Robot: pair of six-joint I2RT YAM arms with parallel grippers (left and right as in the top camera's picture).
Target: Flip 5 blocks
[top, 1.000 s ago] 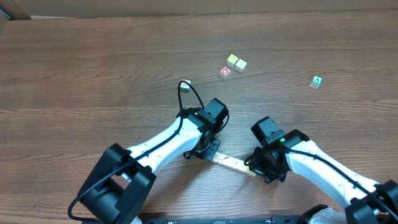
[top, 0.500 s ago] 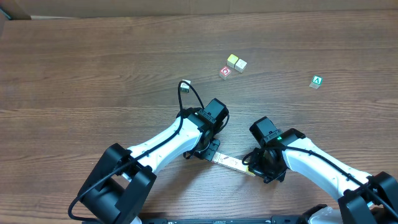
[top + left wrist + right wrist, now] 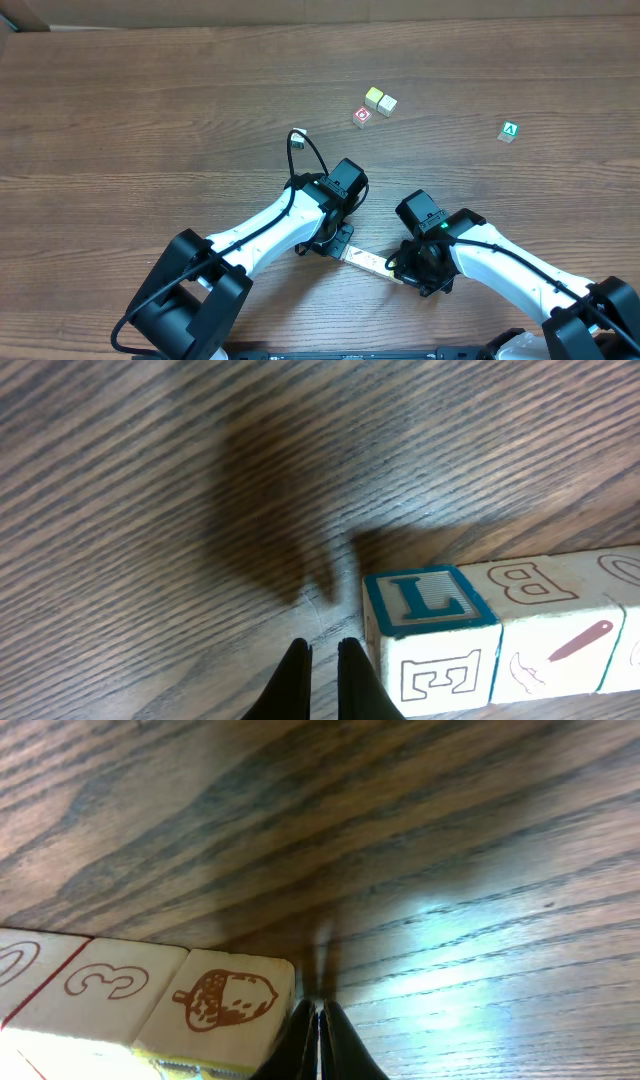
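Left fingers (image 3: 290, 685), right fingers (image 3: 305, 1050) closed empty beside blocks (image 3: 368, 261); prints (L, acorn) only wrist-visible.

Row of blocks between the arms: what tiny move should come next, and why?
Probably nudge both shut grippers inward to pinch the row end to end, so it can flip: the left gripper sits just beside the L block, the right gripper beside the acorn block.
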